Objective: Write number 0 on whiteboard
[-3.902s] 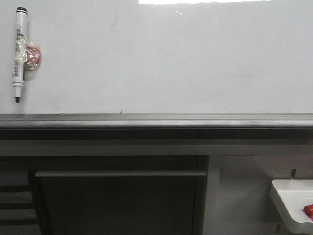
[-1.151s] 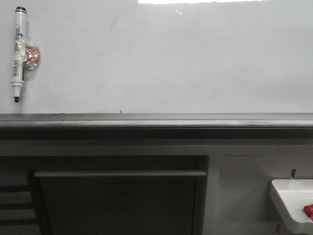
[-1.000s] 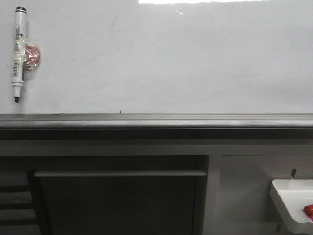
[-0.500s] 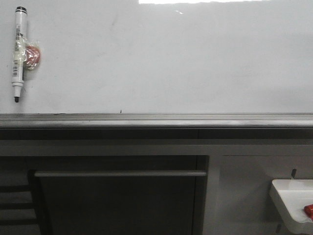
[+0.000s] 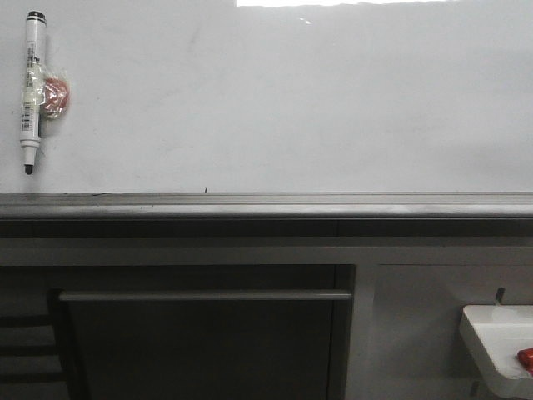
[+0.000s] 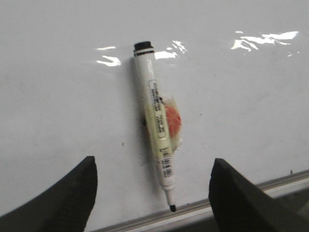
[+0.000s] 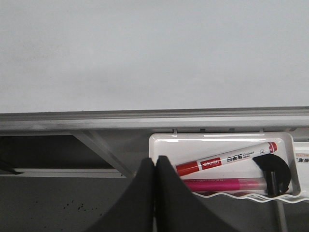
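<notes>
The whiteboard point(image 5: 291, 100) is bare of any drawn figure: no number 0 shows on it yet, only faint smudges and a tiny dark speck just above the grey ledge point(image 5: 266, 202). At its far left a black marker pen point(image 5: 32, 90) hangs tip down against the board, with a small red-orange magnet point(image 5: 55, 95) in clear wrap at its side. Across the last few seconds the front view has barely changed; the pen sits where it did, so writing has not begun and the task is at its very start. The left hand point(image 6: 153, 193) has its fingers point(image 6: 67, 198) wide apart, framing the pen from either side with nothing touching it, which reads as lining up for a grasp. The right hand point(image 7: 155, 193) has its fingers pressed together and holds nothing, hanging near a white tray point(image 7: 164, 140) at the lower right that carries a red marker point(image 7: 226, 159) and a pink marker point(image 7: 222, 184). Below the ledge stands a dark cabinet front point(image 5: 200, 350) with a bar handle.
</notes>
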Available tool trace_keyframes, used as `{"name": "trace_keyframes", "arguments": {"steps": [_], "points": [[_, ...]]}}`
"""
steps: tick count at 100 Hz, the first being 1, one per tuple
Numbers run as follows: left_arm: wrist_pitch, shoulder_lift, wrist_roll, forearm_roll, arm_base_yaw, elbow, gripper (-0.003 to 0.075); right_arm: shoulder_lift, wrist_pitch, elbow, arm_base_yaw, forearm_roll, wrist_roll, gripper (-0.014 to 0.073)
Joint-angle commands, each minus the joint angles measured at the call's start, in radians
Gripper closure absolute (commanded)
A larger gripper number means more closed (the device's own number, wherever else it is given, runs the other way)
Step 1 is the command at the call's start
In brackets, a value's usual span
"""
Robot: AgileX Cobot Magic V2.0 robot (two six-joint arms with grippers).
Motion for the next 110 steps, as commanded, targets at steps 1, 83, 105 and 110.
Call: {"name": "trace_keyframes", "arguments": {"steps": [1,83,105,110], "points": [[-0.078,0.02,-0.003,-0.035,-0.04,-0.022,0.0239,-0.003,-0.069,-0.037,-0.006,0.003,-0.01,0.0648],[-0.314,0.294,-0.005,-0.146,-0.089,-0.034,0.0283,-0.003,-0.075,-0.037,-0.006,0.003,-0.01,0.0648],[-0.322,0.336,-0.02,-0.146,-0.1,-0.034,0.0332,-0.003,-0.077,-0.037,-0.006,0.003,-0.01,0.0648],[-0.327,0.339,-0.028,-0.146,-0.1,-0.034,0.039,-0.003,-0.077,-0.037,-0.006,0.003,-0.01,0.0648]]}}
